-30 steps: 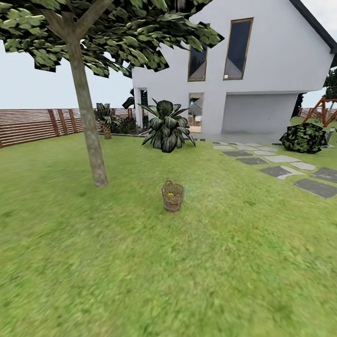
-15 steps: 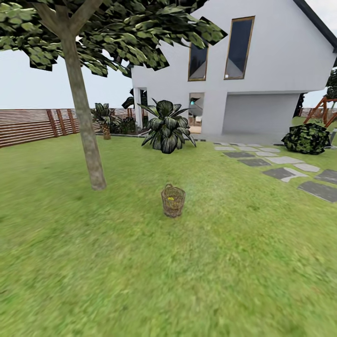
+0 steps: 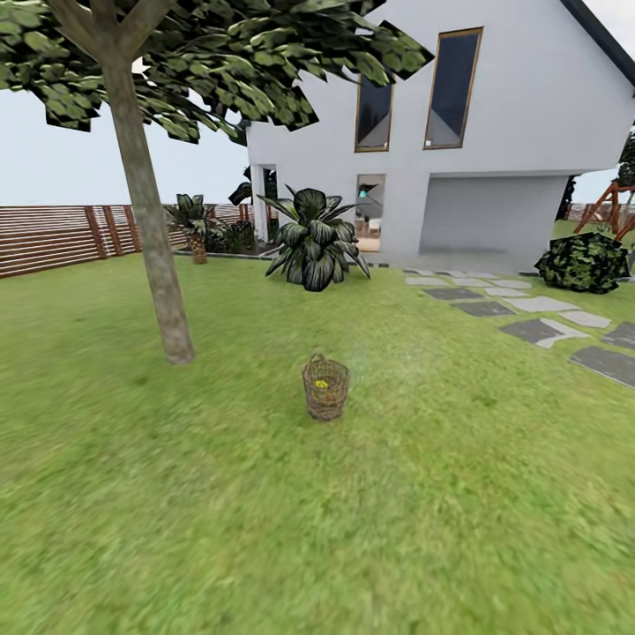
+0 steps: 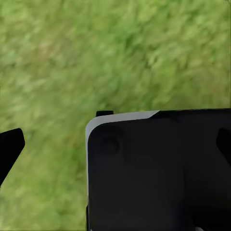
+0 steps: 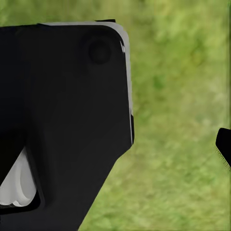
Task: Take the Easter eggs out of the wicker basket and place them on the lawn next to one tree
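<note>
A: What does the head view show?
B: The wicker basket [image 3: 325,388] stands upright on the lawn [image 3: 265,529] near the middle of the picture, with a bit of yellow, one of the Easter eggs [image 3: 322,384], visible through the weave. The tree [image 3: 150,238] rises at the basket's 10 o'clock, near it but apart. A broad-leaved dark plant [image 3: 315,236] and a white house [image 3: 494,132] sit toward 12 o'clock, the stepping stones [image 3: 538,328] toward 2 o'clock, and a slatted fence [image 3: 62,236] at 10 o'clock.
A: And the left wrist view?
B: A dark robot body [image 4: 159,173] above blurred grass; whether the left fingers are clenched or released cannot be told.
A: The right wrist view?
B: Dark housing [image 5: 62,125] over grass; the right fingers' state cannot be told either.
</note>
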### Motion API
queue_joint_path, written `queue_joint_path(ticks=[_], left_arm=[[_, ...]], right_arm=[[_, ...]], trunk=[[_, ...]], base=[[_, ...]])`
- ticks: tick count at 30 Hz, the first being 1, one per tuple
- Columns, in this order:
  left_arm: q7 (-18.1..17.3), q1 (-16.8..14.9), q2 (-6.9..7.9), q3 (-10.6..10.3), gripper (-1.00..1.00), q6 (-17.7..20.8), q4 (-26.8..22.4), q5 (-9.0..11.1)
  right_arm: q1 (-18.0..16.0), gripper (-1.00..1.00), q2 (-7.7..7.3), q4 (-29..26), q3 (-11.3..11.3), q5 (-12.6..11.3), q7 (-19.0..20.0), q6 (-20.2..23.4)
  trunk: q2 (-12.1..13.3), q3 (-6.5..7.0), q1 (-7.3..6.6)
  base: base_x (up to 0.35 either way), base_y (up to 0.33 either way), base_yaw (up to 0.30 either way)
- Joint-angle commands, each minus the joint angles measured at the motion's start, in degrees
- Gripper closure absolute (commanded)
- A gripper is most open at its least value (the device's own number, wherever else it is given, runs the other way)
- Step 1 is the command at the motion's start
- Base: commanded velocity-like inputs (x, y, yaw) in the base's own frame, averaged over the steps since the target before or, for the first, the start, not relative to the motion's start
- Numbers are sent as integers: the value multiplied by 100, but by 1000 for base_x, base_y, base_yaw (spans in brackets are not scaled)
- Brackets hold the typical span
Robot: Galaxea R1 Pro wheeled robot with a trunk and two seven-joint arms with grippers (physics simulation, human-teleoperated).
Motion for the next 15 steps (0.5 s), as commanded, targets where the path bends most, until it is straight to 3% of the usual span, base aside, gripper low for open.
queue_joint_path(ticks=[1,15], left_arm=[[0,-2,0,-10,-100,-19,5,-5],[3,-2,0,-10,-100,-19,5,-5]], right_arm=[[0,-100,2,1,-43,6,8,-18],[-3,-100,12,1,-55,6,40,-18]], trunk=[[-4,-3,6],[-4,-3,6]], base=[[332,-98,0],[313,-147,0]])
